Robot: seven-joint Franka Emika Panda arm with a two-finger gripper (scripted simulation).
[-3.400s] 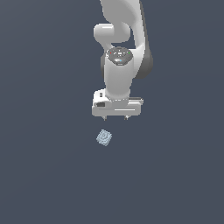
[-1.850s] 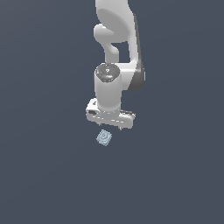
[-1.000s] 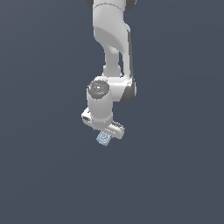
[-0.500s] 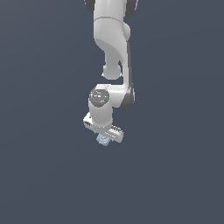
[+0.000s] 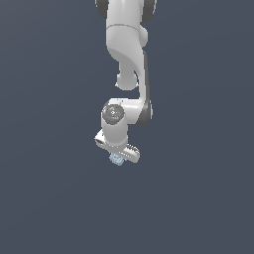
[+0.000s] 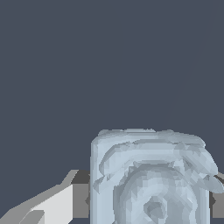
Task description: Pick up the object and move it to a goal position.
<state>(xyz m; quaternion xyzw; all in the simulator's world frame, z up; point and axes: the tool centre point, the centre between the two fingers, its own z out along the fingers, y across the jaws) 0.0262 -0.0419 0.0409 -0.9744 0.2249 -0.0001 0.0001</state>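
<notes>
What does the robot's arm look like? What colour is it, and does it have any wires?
The arm is smooth glossy white, built from fat rounded tube parts with dark grey bands at the joints. One joint has a round grey cap with tiny coloured dots. The gripper is a flat white bar; in the wrist view one finger looks white with a grey inner pad. No wires show.

In the exterior view, the hand (image 5: 118,151) covers only the upper part of the object (image 5: 116,158); the pale lower part shows beneath it, and the fingertips are hidden. The arm (image 5: 130,54) is cut off by the upper edge. In the wrist view, the object (image 6: 151,179) runs past the lower edge, and one finger (image 6: 52,203) is partly cropped.
</notes>
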